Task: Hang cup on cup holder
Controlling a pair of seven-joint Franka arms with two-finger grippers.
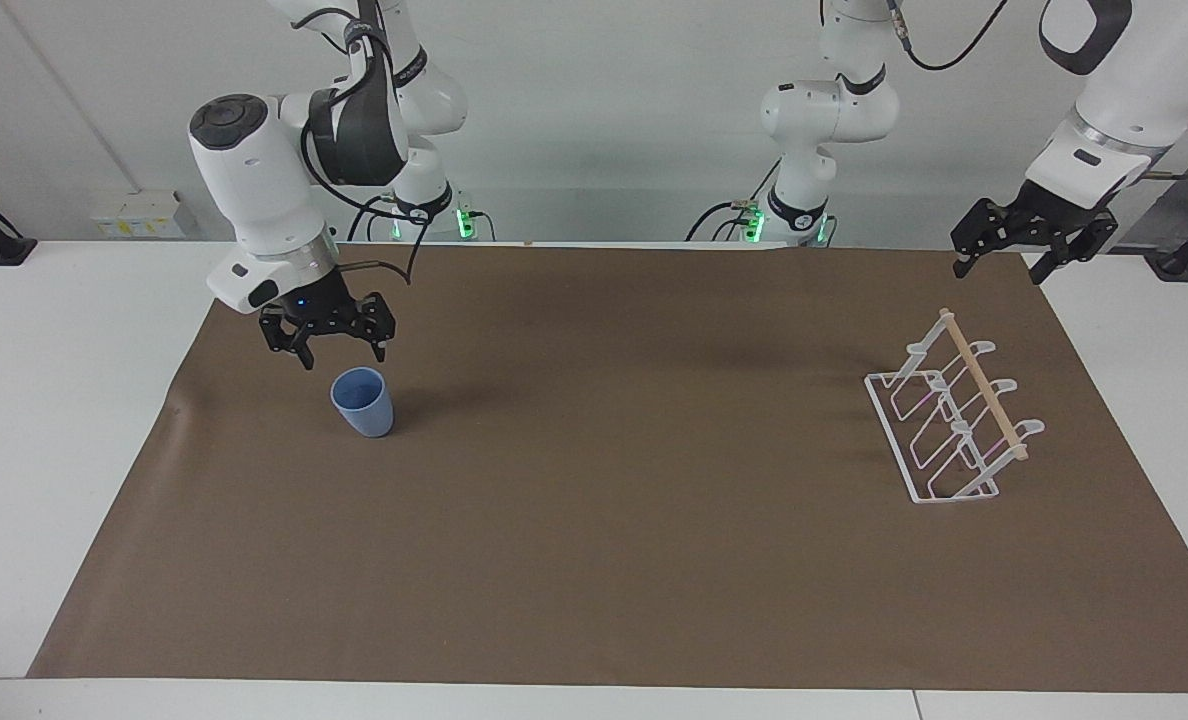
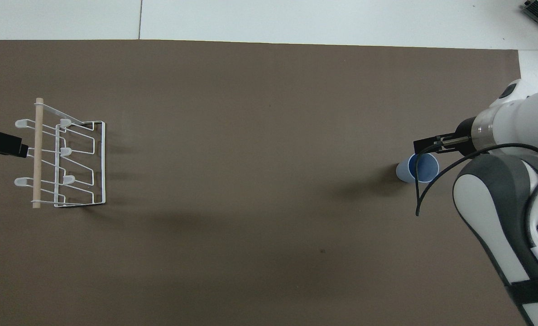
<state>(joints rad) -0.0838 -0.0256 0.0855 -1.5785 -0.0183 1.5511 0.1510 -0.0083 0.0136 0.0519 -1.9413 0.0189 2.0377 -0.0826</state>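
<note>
My right gripper (image 1: 342, 355) over the cup (image 1: 362, 401) at my right arm's end of the mat (image 1: 594, 560), cup holder (image 1: 954, 410) well apart at my left arm's end, my left gripper (image 1: 999, 268) above it

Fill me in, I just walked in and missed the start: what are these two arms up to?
The right gripper, open, hovers just above the cup, which stands upright on the brown mat at the right arm's end of the table, not yet grasped. The cup holder stands empty at the left arm's end. The left gripper waits, open, in the air near the cup holder.
</note>
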